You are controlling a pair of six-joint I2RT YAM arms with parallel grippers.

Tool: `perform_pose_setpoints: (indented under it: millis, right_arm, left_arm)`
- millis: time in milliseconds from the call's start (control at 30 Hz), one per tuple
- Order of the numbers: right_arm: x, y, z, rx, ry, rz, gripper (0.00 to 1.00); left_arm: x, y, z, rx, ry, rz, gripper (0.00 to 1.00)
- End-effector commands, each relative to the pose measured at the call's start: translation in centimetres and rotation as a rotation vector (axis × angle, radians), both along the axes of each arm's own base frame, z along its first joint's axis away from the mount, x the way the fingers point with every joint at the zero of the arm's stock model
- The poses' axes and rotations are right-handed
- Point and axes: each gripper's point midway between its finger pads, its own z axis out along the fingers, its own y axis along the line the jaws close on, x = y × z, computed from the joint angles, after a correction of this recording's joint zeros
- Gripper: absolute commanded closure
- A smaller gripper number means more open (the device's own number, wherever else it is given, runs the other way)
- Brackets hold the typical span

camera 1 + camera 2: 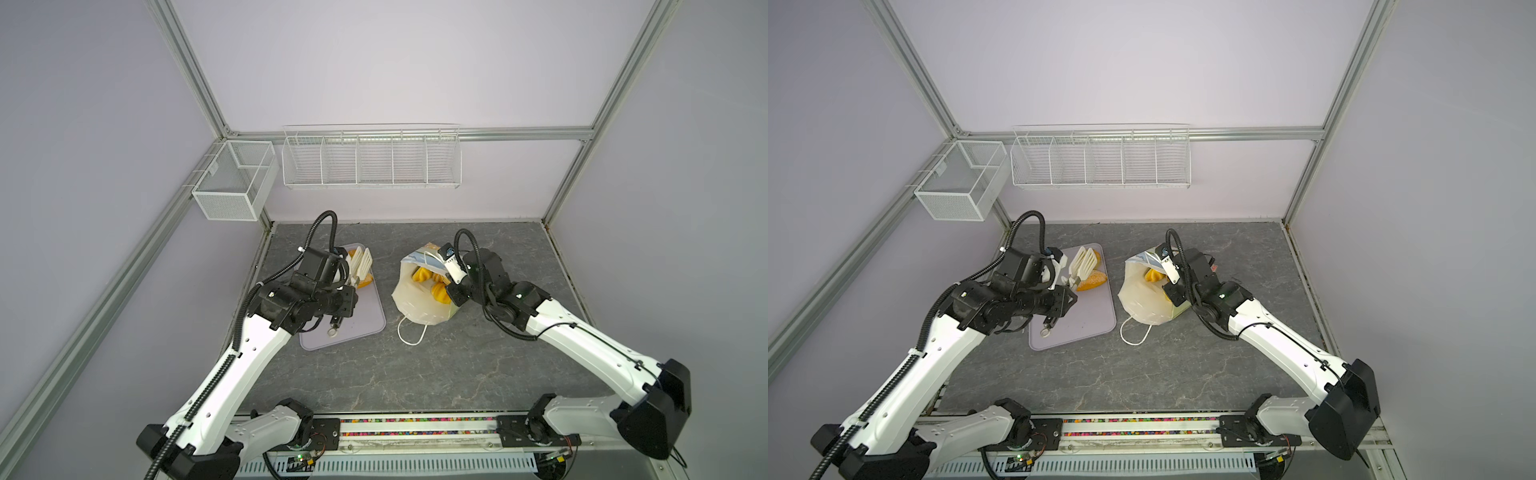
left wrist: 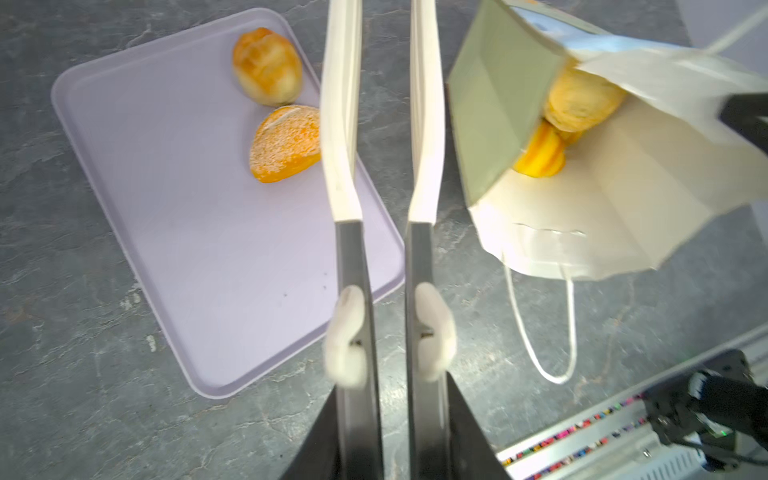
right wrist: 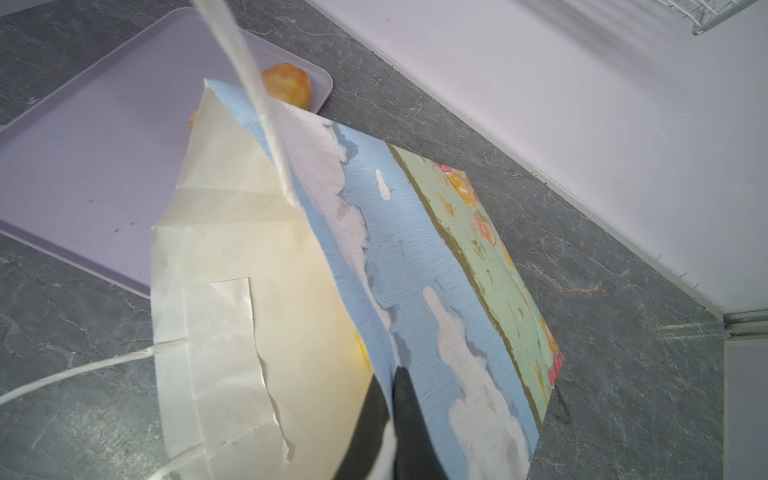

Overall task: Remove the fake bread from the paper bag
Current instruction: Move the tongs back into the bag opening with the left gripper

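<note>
The paper bag lies on its side on the grey table with its mouth held up and wide. My right gripper is shut on the bag's upper wall at the rim. Inside the bag lie golden fake breads: a round bun and a ridged roll. A round bun and a seeded roll rest on the lilac tray. My left gripper hovers over the tray's far right corner, between tray and bag. It stands slightly open with nothing in it.
The bag's white cord handle lies on the table in front of the bag. A wire rack hangs on the back wall and a mesh basket on the left wall. The enclosure's walls stand close behind the tray and bag.
</note>
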Motion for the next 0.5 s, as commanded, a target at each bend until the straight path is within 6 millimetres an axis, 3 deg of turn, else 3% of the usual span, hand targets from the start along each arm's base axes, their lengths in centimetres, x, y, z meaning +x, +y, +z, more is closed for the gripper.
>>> perform_pose_setpoints:
  millis: [0, 200, 467]
  right_arm:
    - [0.3, -0.1, 1.3, 0.028, -0.042, -0.007, 0.93]
    - [0.6, 0.1, 1.3, 0.029, -0.045, -0.005, 0.93]
    - [0.4, 0.2, 1.0, 0.055, -0.044, -0.009, 0.93]
  left_arm:
    - [-2.7, -1.6, 2.3, 0.016, -0.043, -0.125, 0.69]
    - [-5.8, -5.0, 2.3, 0.127, -0.066, -0.301, 0.66]
    - [-5.7, -8.7, -1.1, 0.16, 0.098, -0.324, 0.65]
